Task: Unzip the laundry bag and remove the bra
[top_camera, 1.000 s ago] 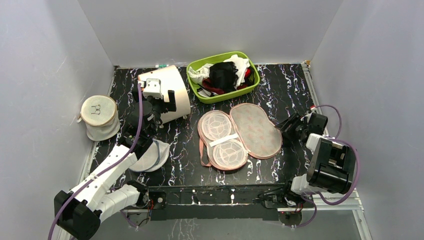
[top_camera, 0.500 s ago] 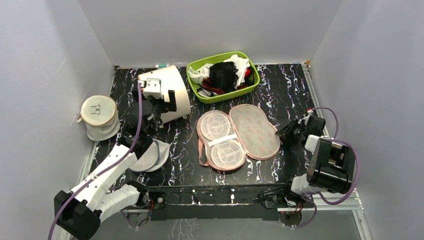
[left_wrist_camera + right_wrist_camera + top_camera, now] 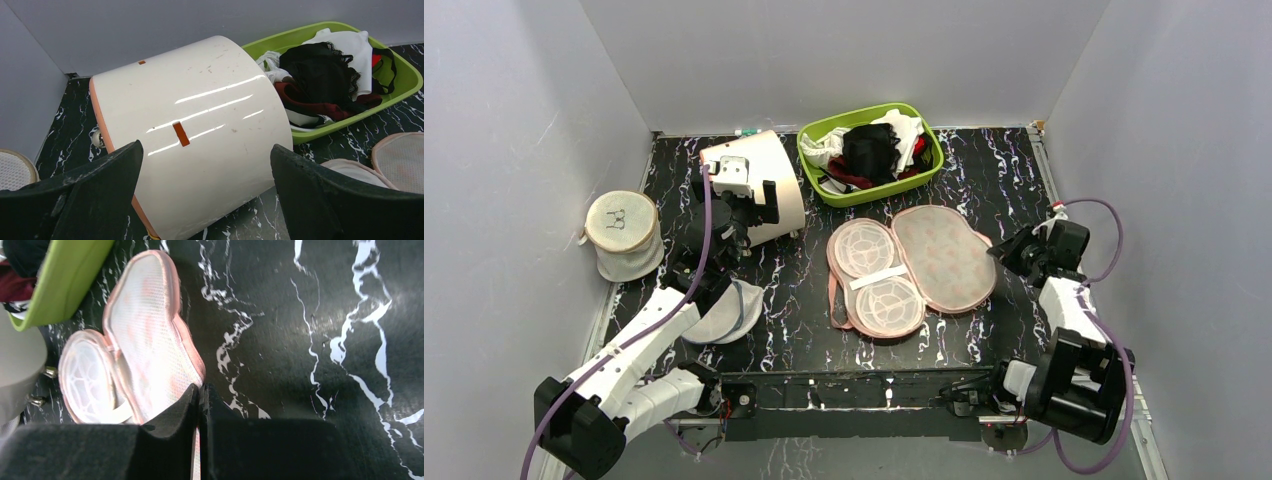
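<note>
The laundry bag lies opened flat mid-table, two peach-pink halves with pale mesh showing. My right gripper is at its right rim, jaws shut on the pink edging; in the right wrist view the bag runs in between the closed fingertips of that gripper. The bra, black and lacy, rests among other clothes in the green basket; the left wrist view shows the bra too. My left gripper hangs wide open in front of the white tub, the gripper holding nothing.
The white tub lies on its side at the back left. A white mesh cylinder bag stands by the left wall and a round mesh pouch lies under the left arm. Grey walls close in three sides.
My right gripper has closed on the bag's right rim and drawn back to the right; the bag slid a little rightward with it. The left arm has not moved.
</note>
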You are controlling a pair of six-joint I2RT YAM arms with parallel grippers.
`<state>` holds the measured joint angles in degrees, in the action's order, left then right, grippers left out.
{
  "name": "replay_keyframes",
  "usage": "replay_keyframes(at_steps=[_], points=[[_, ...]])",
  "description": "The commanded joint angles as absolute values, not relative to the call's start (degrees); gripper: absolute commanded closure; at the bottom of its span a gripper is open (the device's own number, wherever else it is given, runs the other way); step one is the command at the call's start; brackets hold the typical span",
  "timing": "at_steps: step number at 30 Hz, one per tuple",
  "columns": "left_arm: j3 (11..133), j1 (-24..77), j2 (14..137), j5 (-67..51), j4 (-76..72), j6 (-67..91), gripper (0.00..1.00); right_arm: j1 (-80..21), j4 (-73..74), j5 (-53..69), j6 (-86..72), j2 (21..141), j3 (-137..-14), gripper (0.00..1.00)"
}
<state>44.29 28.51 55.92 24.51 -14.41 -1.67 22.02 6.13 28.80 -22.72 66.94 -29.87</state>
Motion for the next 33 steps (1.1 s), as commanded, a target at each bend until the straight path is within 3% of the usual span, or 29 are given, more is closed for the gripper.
replay_keyframes(at_steps=[1,5,21,27,33], points=[[46.7,28.6,55.3,23.9,-14.9,-1.2,0.02,20.2,10.5,25.4,-21.1,62.4,-36.7,1.0],[46.8,28.6,55.3,23.8,-14.9,-1.1,0.02,13.5,15.2,17.1,-19.7,59.3,-40.8,1.0],[46.6,28.6,56.0,23.9,-14.9,-1.3,0.02,-33.7,23.5,-17.6,-21.3,64.5,-52.7,1.0],[46.7,28.6,56.4,23.8,-14.9,-1.3,0.02,-45.7,23.5,-22.1,-22.7,70.4,-54.3,1.0],[46.7,28.6,56.8,23.7,-14.9,-1.3,0.02,-53.6,18.3,-18.6,-23.8,76.3,-52.9,1.0]])
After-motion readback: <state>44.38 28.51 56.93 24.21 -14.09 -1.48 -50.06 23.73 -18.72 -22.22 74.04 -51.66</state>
